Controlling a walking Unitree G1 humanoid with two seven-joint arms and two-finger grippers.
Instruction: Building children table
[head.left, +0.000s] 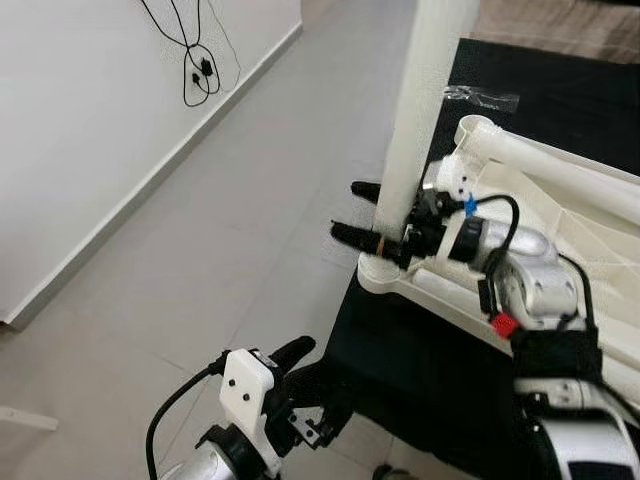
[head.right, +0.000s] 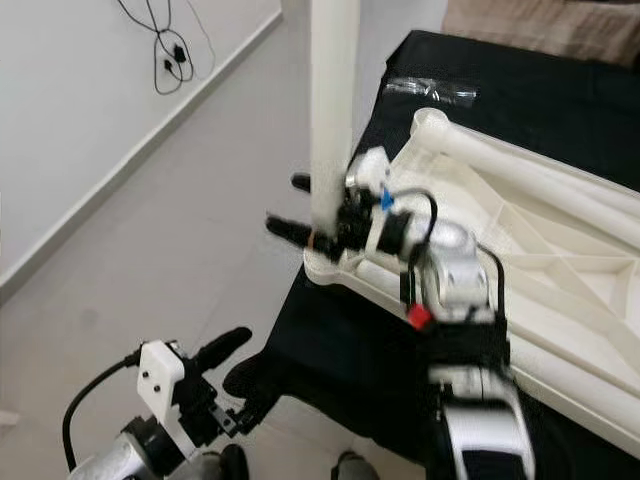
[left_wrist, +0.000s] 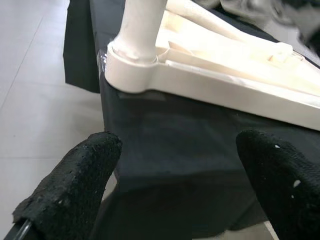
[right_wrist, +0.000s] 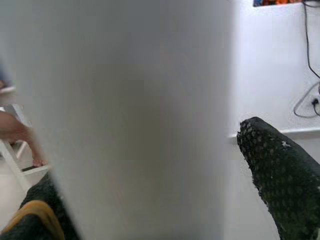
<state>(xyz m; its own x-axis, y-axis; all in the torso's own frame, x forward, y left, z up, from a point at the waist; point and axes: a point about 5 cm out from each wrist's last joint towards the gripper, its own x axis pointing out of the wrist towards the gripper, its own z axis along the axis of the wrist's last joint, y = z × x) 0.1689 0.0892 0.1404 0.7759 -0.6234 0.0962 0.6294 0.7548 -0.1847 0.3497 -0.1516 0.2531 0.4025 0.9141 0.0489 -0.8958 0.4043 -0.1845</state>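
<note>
The white children's table top (head.left: 585, 235) lies upside down on a black cloth (head.left: 400, 350). One white table leg (head.left: 420, 110) stands upright in its near corner socket (head.left: 380, 275). My right gripper (head.left: 346, 210) reaches in from the table side and is open around that leg just above the socket, one black finger on each side; the right wrist view has the leg (right_wrist: 135, 120) close up between the fingers. A second white tube (head.left: 560, 165) lies across the underside. My left gripper (head.left: 315, 385) hangs open and low in front of the cloth's edge, holding nothing (left_wrist: 180, 185).
Grey tiled floor (head.left: 240, 230) spreads to the left, up to a white wall (head.left: 80, 120) where a black cable (head.left: 197, 70) dangles. A clear plastic bag (head.left: 482, 97) lies on the cloth behind the table. A person's foot (right_wrist: 15, 130) is beside a white frame.
</note>
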